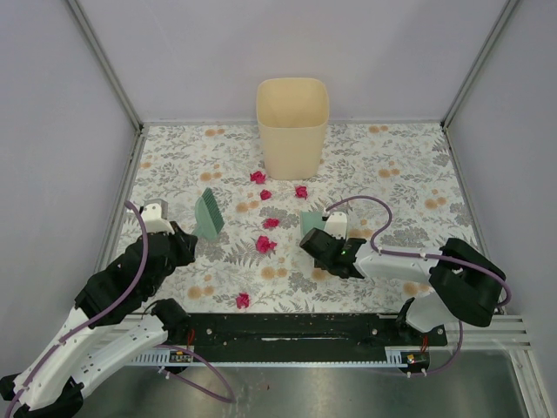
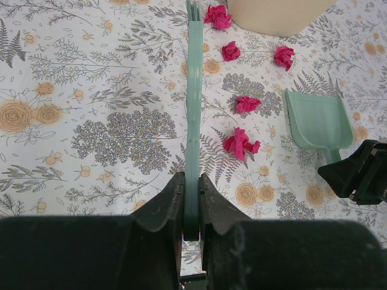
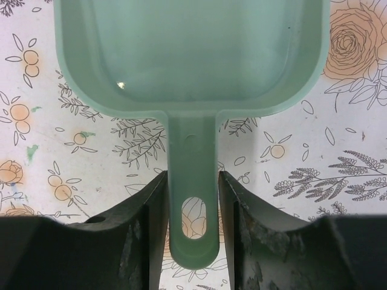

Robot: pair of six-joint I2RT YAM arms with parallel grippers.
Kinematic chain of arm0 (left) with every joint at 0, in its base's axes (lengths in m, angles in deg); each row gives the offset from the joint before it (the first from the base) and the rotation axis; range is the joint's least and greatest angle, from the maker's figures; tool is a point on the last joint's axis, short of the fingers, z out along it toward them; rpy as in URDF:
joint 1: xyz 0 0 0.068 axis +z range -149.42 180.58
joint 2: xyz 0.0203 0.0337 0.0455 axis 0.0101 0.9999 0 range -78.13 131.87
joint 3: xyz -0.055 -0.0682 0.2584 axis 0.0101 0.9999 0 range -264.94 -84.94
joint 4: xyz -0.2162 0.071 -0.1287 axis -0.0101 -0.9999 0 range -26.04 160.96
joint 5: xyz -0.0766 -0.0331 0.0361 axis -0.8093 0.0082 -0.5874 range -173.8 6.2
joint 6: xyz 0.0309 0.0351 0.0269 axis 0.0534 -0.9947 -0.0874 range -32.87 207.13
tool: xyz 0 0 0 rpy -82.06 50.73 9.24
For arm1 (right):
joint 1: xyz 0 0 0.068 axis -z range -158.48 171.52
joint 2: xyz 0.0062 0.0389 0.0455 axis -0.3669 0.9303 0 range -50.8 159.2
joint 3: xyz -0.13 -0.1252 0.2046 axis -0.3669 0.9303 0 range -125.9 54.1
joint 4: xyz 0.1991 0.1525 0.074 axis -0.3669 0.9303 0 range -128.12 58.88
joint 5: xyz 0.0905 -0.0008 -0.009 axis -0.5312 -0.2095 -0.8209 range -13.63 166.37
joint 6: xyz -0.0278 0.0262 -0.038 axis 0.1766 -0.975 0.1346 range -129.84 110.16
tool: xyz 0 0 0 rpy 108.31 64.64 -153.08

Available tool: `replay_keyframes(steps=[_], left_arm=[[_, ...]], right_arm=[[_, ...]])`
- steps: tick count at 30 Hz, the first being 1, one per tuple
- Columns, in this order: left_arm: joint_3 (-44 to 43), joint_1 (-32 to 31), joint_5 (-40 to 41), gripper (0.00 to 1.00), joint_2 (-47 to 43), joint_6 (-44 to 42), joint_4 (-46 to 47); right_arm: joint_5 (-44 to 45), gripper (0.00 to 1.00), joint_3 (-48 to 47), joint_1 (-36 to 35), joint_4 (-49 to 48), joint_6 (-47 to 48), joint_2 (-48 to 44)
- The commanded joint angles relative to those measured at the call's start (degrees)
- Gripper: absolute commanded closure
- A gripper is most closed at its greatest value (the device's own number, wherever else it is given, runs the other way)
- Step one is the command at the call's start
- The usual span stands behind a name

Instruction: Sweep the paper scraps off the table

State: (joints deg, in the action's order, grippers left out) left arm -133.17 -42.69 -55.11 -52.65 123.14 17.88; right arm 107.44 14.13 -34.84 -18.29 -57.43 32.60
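Observation:
Several small magenta-red paper scraps lie on the flower-print table [image 1: 400,165]: three near the bin [image 1: 258,177], two at mid-table [image 1: 265,245], one near the front edge [image 1: 243,300]. My left gripper [image 1: 184,242] [image 2: 191,178] is shut on the handle of a green brush [image 1: 209,215] [image 2: 193,103], which is left of the scraps. My right gripper [image 1: 310,241] [image 3: 192,175] is closing on the handle of a green dustpan [image 1: 312,222] [image 3: 193,54], right of the mid-table scraps [image 2: 240,144]. The dustpan also shows in the left wrist view [image 2: 317,121].
A beige bin [image 1: 292,122] stands at the back middle of the table. Metal rails frame the table, with grey walls on three sides. A black rail [image 1: 287,326] runs along the front edge between the arm bases.

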Motion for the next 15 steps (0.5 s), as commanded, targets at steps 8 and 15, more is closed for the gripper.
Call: replay_keyframes(steps=[8, 15], left_arm=[[-0.2, 0.1, -0.5, 1.00, -0.8, -0.6, 3.2], [-0.3, 0.1, -0.5, 1.00, -0.5, -0.6, 3.2]], right_arm=[[4.3, 0.74, -3.6, -1.2, 4.3, 0.7, -3.4], [2.5, 1.00, -7.9, -1.3, 11.0, 3.5, -10.2]])
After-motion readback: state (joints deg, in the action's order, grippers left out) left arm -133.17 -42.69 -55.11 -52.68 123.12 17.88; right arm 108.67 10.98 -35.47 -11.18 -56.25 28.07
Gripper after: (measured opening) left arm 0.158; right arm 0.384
